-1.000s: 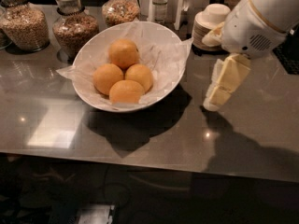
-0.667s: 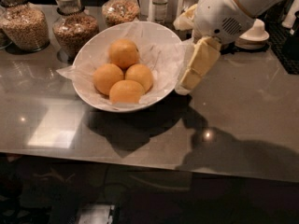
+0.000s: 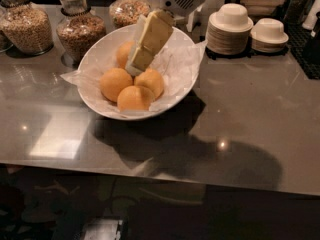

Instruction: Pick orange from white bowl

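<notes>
The white bowl (image 3: 102, 51) is wide, lined with crinkled white paper, and stands on the dark counter left of centre. Several oranges lie in it: one at the left (image 3: 115, 83), one at the front (image 3: 134, 98), one at the right (image 3: 151, 82), and one at the back (image 3: 123, 52) partly hidden by the arm. My gripper (image 3: 134, 69), cream-coloured, reaches down from the upper right over the bowl. Its tip is above the oranges, between the back one and the right one.
Three glass jars of grains stand behind the bowl (image 3: 27, 28) (image 3: 80, 30) (image 3: 127, 11). Two stacks of small white bowls (image 3: 230, 30) (image 3: 269, 34) stand at the back right. The counter's front edge (image 3: 160, 176) runs across the lower part of the view.
My gripper has moved left from beside the bowl's right rim to over the bowl and up above the oranges. The oranges and bowl have not moved.
</notes>
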